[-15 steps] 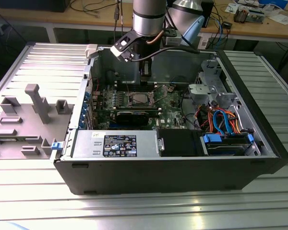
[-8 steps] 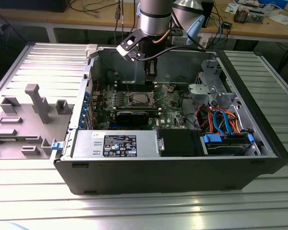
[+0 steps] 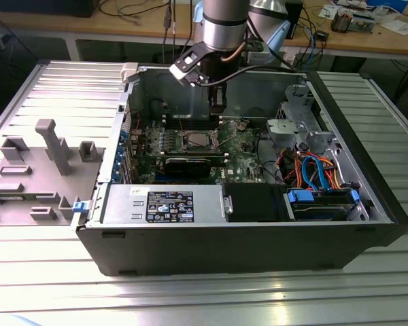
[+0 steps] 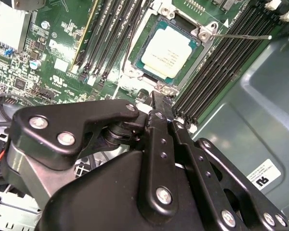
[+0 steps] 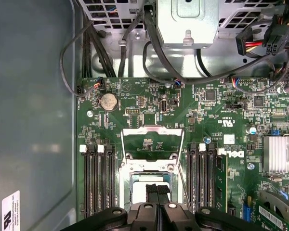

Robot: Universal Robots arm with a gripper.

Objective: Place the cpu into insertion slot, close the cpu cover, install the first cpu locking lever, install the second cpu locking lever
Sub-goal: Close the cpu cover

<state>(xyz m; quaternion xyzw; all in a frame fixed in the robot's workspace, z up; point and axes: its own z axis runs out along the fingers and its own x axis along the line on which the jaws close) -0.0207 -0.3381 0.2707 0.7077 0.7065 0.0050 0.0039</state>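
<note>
Second wrist view: the cpu (image 4: 169, 50) sits in the insertion slot (image 4: 135, 60), our fingers (image 4: 160, 115) closed together, empty, nearby. In the first wrist view the cpu cover (image 5: 151, 130) stands open, so we judge a nudge could unseat the cpu.

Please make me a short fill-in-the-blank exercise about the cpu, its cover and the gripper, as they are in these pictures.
1. The cpu already lies in the ___.
2. The cover is ___, not folded down over the cpu.
3. The gripper is close to the cpu with its jaws ___.

Missing words: slot; open; shut.
</note>
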